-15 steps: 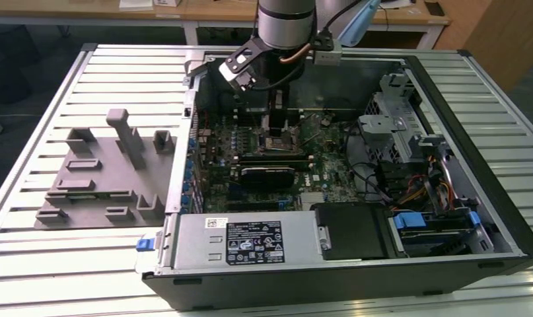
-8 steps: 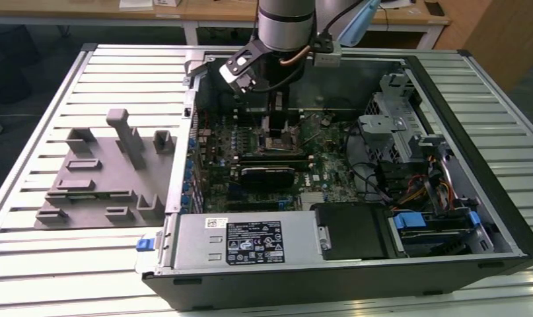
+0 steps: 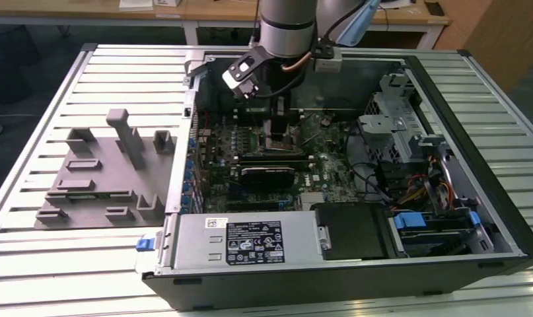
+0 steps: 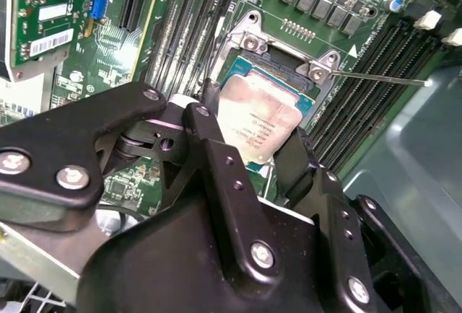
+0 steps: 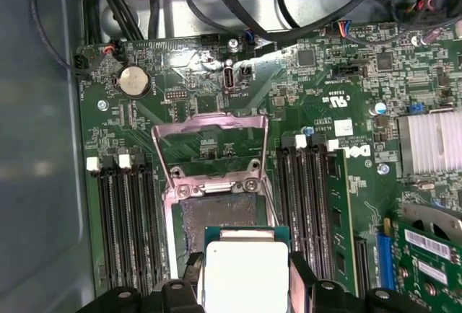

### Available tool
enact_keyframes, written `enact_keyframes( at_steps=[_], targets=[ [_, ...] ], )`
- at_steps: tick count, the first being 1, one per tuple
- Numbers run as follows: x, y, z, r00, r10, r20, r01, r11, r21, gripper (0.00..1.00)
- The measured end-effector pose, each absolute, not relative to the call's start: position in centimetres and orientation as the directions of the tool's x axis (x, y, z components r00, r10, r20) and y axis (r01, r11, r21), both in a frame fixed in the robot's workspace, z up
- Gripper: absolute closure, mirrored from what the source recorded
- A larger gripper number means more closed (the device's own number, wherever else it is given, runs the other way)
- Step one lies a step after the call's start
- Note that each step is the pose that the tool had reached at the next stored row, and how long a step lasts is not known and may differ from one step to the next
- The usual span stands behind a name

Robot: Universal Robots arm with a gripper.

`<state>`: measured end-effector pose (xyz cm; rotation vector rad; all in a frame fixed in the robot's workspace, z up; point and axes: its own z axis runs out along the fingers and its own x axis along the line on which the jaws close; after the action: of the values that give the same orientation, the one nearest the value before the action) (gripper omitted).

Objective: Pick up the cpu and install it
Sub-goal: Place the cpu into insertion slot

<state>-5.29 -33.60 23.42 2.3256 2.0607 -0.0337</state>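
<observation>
The cpu (image 5: 245,273) is a flat silver square with a teal-green rim. It sits between the black fingers (image 5: 299,278) of my gripper (image 5: 245,284), which is shut on it. In the second wrist view the cpu (image 4: 261,120) hangs slightly tilted over the open socket (image 4: 285,64). The socket's bare contact field (image 5: 216,212) shows just beyond the chip, and the metal load plate (image 5: 209,143) is swung up. In the exterior view my gripper (image 3: 279,129) reaches down into the open computer case (image 3: 477,218), over the motherboard's middle.
Memory slots (image 5: 126,219) flank the socket, with a fitted module (image 5: 336,212) on the other side. Cables (image 5: 238,3) and a finned heatsink (image 5: 429,143) lie nearby. The power supply (image 3: 240,241) and drive cage (image 3: 394,119) crowd the case. Grey fixture blocks (image 3: 107,172) stand on the slatted table (image 3: 37,99).
</observation>
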Motion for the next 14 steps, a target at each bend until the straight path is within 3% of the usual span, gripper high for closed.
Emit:
enact_keyframes(
  at_steps=[14],
  targets=[
    [-5.2,-33.6,22.2,0.089,0.995,-0.034,0.995,-0.088,0.041,0.45]
  ],
)
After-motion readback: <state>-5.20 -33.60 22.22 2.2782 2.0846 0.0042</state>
